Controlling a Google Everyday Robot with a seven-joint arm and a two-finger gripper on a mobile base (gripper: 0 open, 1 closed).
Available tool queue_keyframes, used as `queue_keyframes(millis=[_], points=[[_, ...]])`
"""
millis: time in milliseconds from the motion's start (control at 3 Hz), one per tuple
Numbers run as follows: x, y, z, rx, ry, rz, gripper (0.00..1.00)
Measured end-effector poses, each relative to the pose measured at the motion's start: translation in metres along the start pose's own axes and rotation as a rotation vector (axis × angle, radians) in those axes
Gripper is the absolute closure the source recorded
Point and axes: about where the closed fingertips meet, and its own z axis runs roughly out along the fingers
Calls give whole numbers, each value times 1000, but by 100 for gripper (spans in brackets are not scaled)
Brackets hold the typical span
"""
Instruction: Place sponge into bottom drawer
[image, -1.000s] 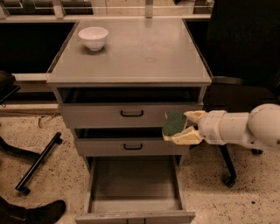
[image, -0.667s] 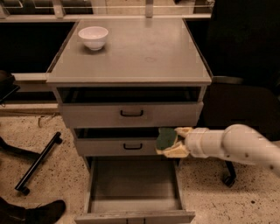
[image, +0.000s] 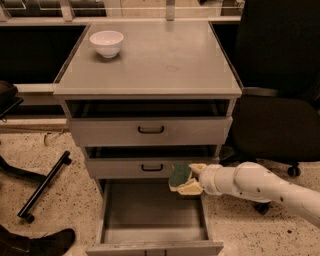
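The sponge (image: 179, 175), dark green on top with a pale yellow base, is held in my gripper (image: 184, 180), which is shut on it. The white arm reaches in from the right. The gripper holds the sponge just above the right rear part of the bottom drawer (image: 150, 215), in front of the middle drawer's face. The bottom drawer is pulled fully out and its plain grey tray is bare.
A white bowl (image: 106, 43) stands on the cabinet top (image: 165, 60) at the back left. The top drawer (image: 150, 131) and middle drawer (image: 145, 167) with black handles are slightly open. A black office chair (image: 280, 125) is at the right; a black bar (image: 42, 187) lies on the floor at the left.
My gripper with the sponge has moved down and to the left, from beside the top drawer's right end to above the open bottom drawer.
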Motion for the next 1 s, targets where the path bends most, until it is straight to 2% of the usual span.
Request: queue_keyframes(millis=[333, 667, 1000], points=[[29, 12, 37, -10, -17, 42, 100], [74, 30, 120, -24, -21, 69, 100], [100, 56, 208, -94, -25, 102, 100]])
